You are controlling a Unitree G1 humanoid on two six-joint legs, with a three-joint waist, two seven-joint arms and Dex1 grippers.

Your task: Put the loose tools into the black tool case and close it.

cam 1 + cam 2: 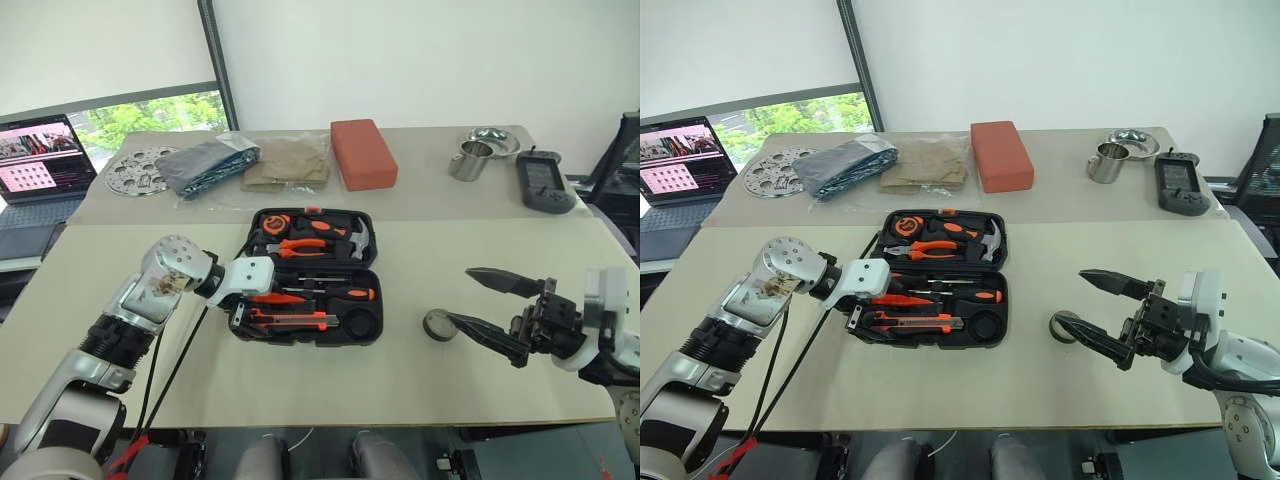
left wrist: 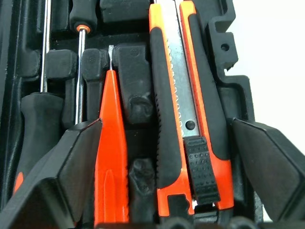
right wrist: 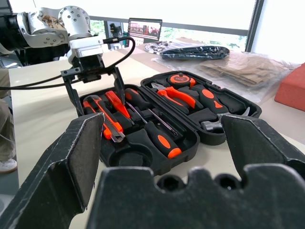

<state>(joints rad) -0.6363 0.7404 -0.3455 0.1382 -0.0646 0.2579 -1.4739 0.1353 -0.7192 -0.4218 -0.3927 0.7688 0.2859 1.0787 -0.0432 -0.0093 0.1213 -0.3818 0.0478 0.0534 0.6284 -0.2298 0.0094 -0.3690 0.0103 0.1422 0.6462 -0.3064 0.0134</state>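
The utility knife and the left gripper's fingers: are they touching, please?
Apart. The left wrist view shows the utility knife lying in the case with clear gaps to both fingers of the open left gripper.

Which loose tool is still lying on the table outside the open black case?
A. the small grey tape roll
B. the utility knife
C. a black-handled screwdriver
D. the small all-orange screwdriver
A: the small grey tape roll lies on the table right of the black tool case, by the right gripper; the utility knife lies inside.
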